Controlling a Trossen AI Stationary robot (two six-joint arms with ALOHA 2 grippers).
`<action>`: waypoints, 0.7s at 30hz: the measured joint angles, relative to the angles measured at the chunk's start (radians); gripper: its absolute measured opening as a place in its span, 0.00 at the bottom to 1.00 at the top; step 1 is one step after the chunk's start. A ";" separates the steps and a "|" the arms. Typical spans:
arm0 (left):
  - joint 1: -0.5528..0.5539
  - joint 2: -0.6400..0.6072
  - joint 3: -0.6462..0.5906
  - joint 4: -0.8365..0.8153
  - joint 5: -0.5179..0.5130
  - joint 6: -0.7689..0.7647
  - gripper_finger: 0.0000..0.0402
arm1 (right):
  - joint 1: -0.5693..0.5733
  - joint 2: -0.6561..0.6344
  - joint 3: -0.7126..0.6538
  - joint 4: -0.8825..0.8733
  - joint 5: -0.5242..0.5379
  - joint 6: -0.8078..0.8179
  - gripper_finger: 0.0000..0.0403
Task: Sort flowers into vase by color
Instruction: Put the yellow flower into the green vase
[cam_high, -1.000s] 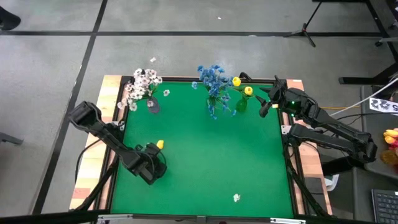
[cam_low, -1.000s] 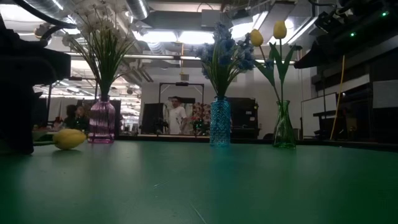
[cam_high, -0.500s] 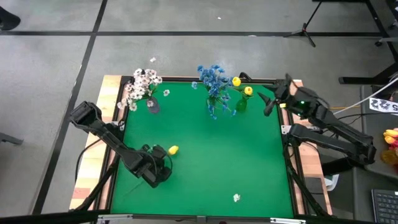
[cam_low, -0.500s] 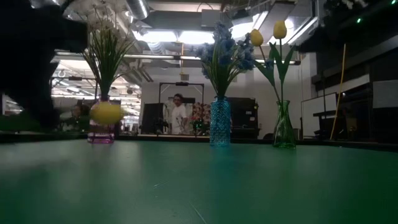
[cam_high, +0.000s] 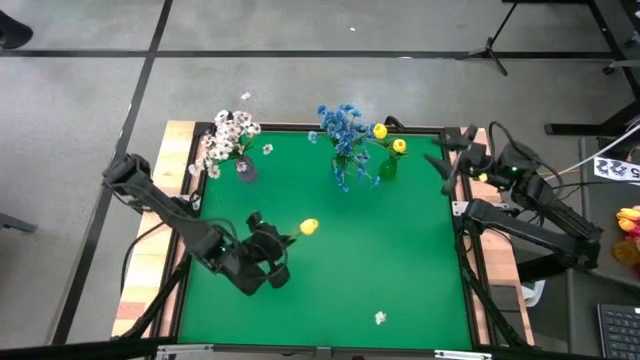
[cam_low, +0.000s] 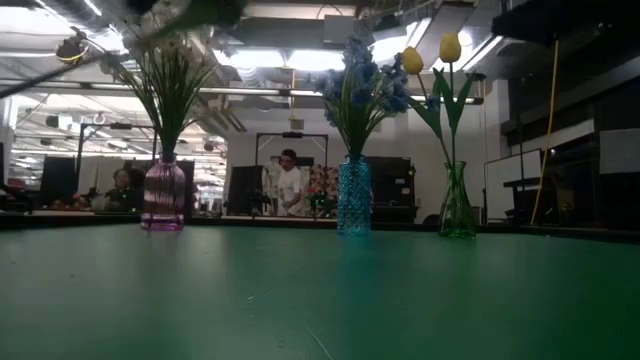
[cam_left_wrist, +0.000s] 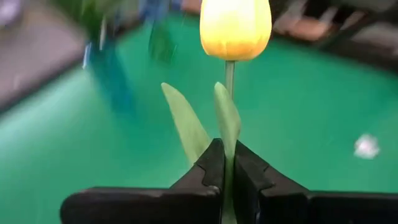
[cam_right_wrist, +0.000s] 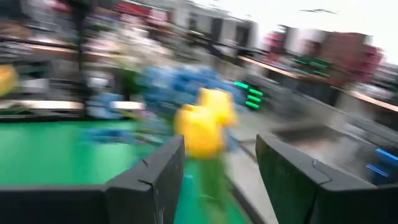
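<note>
From above, I see the left end effector (cam_high: 283, 243) over the near-left part of the green desk (cam_high: 400, 260), clenched on the stalk of a yellow tulip (cam_high: 308, 227) whose bud points toward the desk's middle. Along the far edge stand three vases: a pink vase (cam_high: 244, 170) with white sprays (cam_high: 225, 138) at the left, a blue vase (cam_high: 344, 163) with blue blooms (cam_high: 342, 122) in the middle, and just beside it a clear green vase (cam_high: 388, 167) with two yellow tulips (cam_high: 389, 138). A loose white blossom (cam_high: 380, 318) lies near the front edge, well apart from everything else. The right end effector (cam_high: 458, 160) hangs at the far-right corner, near the tulip vase.

At desk height, I see the pink vase (cam_low: 164, 194), the blue vase (cam_low: 352, 196) and the clear vase (cam_low: 457, 202) upright in a row, left to right. A person (cam_low: 289, 185) stands in the room behind them. A dark blurred shape crosses the upper left corner.

Through the left wrist camera, the two dark fingers (cam_left_wrist: 211, 168) are pressed together on the thin green stalk (cam_left_wrist: 229, 78), with two leaves just above them and the yellow bud (cam_left_wrist: 235, 28) upright beyond.

Through the right wrist camera, the fingers (cam_right_wrist: 155, 180) stand apart with nothing between them; the end effector is released. Blurred yellow buds (cam_right_wrist: 204, 127) and blue blooms (cam_right_wrist: 168, 87) show ahead.
</note>
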 joint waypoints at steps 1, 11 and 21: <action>0.003 -0.010 0.010 0.064 -0.020 0.098 0.01 | 0.000 0.000 0.000 0.007 -0.067 0.003 0.49; 0.094 -0.034 0.025 0.885 0.008 1.089 0.06 | 0.007 0.016 -0.007 0.185 -0.411 0.056 0.49; 0.307 -0.034 0.021 1.197 0.613 1.214 0.02 | 0.267 0.222 -0.077 0.476 -0.193 -0.024 0.49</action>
